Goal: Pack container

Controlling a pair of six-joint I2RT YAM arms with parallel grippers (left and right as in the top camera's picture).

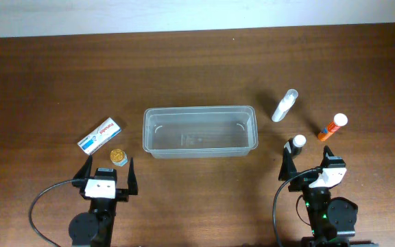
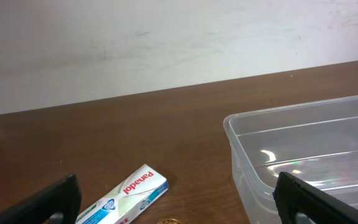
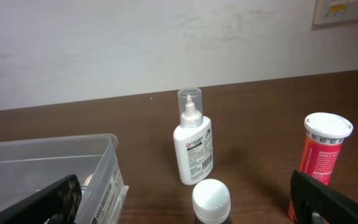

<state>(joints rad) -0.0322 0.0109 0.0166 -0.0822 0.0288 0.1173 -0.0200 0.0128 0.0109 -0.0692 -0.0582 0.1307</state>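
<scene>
The clear rectangular container [image 1: 199, 131] stands empty at the table's middle; it also shows in the left wrist view [image 2: 309, 155] and the right wrist view [image 3: 48, 168]. My left gripper [image 1: 108, 169] is open and empty, just in front of a small gold-lidded jar [image 1: 118, 157] and near a white-and-blue Panadol box [image 1: 100, 135], which also shows in the left wrist view [image 2: 126, 196]. My right gripper [image 1: 310, 159] is open, with a white-capped dark bottle [image 1: 297, 143] standing just beyond its fingertips, untouched. A white dropper bottle [image 1: 284, 106] and an orange tube [image 1: 332, 127] stand beyond it.
The table is dark wood [image 1: 197, 62], with a pale wall behind its far edge. In the right wrist view the dropper bottle [image 3: 192, 146] stands upright behind the white cap [image 3: 211, 198], and the orange tube [image 3: 322, 149] stands at the right.
</scene>
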